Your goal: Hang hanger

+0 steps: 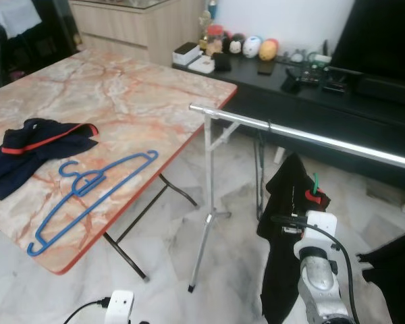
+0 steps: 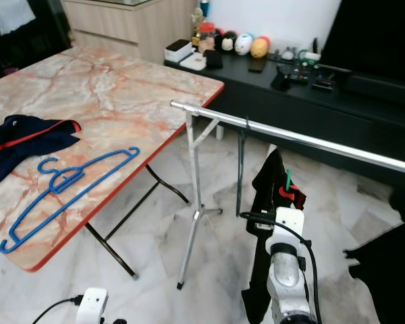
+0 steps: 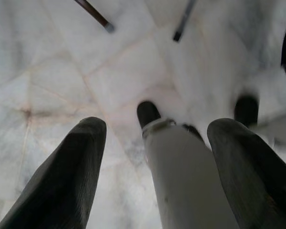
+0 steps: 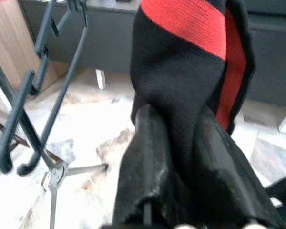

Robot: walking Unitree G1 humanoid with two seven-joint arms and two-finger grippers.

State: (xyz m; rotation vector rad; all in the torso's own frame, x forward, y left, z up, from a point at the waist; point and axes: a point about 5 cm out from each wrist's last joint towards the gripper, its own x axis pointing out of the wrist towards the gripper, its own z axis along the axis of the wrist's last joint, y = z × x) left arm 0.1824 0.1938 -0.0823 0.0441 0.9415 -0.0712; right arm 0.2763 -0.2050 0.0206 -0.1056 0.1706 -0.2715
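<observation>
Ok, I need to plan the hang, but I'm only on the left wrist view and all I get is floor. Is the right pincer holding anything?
Observer: Yes, the right pincer is shut on a black and red garment.
Operator: Is its hanger on the rail?
Observer: Not yet. The green hook sticks up from the top of the garment, below the silver rail.
</observation>
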